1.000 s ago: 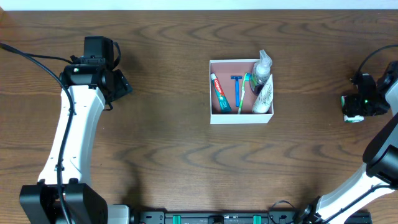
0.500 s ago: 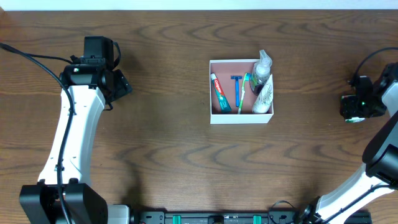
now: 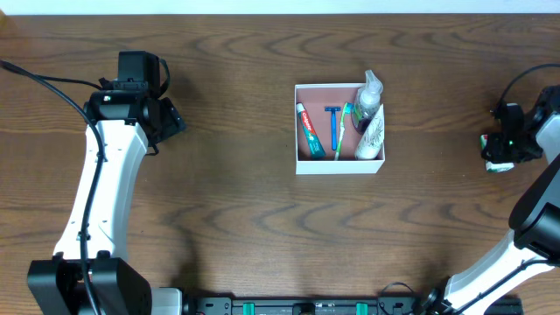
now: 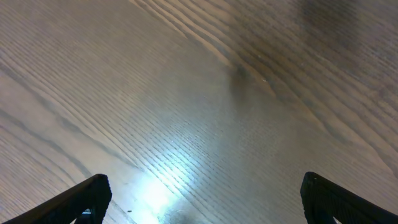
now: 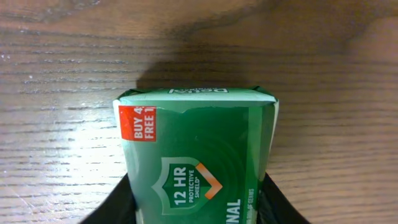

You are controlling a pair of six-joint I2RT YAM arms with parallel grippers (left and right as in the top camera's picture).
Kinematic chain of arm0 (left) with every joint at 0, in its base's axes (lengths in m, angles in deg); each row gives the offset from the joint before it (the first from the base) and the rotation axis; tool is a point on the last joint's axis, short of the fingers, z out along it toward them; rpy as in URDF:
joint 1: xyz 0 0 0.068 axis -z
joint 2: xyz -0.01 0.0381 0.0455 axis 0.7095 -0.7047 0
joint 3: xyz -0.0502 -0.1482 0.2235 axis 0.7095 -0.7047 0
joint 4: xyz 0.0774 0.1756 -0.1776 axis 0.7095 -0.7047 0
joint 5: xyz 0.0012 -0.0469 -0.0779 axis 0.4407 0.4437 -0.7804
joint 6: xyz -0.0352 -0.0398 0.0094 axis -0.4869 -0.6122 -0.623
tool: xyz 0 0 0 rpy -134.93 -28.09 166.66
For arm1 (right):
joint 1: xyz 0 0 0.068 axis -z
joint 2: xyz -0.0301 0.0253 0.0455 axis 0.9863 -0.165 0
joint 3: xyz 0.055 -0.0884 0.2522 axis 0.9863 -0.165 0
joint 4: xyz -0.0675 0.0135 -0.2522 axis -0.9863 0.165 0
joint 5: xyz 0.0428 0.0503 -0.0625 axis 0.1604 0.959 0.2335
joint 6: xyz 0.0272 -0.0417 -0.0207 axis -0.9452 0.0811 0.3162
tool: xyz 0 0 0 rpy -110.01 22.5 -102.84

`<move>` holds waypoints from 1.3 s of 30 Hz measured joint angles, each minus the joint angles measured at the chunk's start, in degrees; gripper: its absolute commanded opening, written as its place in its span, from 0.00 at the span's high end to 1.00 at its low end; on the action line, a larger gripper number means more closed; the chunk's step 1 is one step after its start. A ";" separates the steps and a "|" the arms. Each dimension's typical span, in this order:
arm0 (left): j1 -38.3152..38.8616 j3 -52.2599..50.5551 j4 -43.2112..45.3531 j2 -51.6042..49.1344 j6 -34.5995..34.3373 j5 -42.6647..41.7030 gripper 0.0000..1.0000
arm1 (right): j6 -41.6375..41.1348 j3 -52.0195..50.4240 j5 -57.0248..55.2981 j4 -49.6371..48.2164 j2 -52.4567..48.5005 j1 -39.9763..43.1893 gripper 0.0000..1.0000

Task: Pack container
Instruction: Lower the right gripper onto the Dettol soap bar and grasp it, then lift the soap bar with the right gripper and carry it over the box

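Observation:
The container (image 3: 339, 166), a white-walled square box with a pink floor, stands at the table's centre. In it lie a toothpaste tube (image 3: 309, 131), a blue razor (image 3: 332, 127), a green toothbrush (image 3: 345, 129), a bottle (image 3: 368, 101) and a white pouch (image 3: 371, 137). At the far right my right gripper (image 3: 500, 150) (image 5: 199, 205) is shut on a green soap box (image 5: 196, 149) (image 3: 499, 165) that rests on the wood, a finger pressed on each side. My left gripper (image 3: 171, 122) (image 4: 205, 199) hangs open over bare wood at the far left.
The brown wooden table (image 3: 227, 201) stretches between the arms and the container. A black cable (image 3: 44, 79) trails off the left arm toward the left edge. The robot bases (image 3: 306, 306) line the front edge.
My right gripper's jaws have closed in onto the green soap box, and the wrist has shifted slightly. The left arm and the container's contents have not moved.

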 measured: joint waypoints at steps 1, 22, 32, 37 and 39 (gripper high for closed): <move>0.00 0.00 0.02 0.00 0.00 0.00 0.02 | -0.42 0.13 -0.07 0.02 0.00 -0.02 0.80; 0.00 0.00 0.02 0.00 0.00 -0.02 0.02 | -18.97 18.36 19.47 5.16 19.30 -8.94 0.79; 0.00 0.00 0.02 0.00 0.00 0.00 0.02 | -30.84 19.02 14.19 6.67 35.15 -33.29 0.79; 0.00 0.00 0.02 0.00 0.00 0.00 0.02 | -38.05 19.15 7.54 8.76 35.63 -42.88 0.78; 0.00 0.00 0.02 0.00 0.00 0.00 0.02 | -40.35 19.12 4.72 9.29 34.71 -46.16 0.78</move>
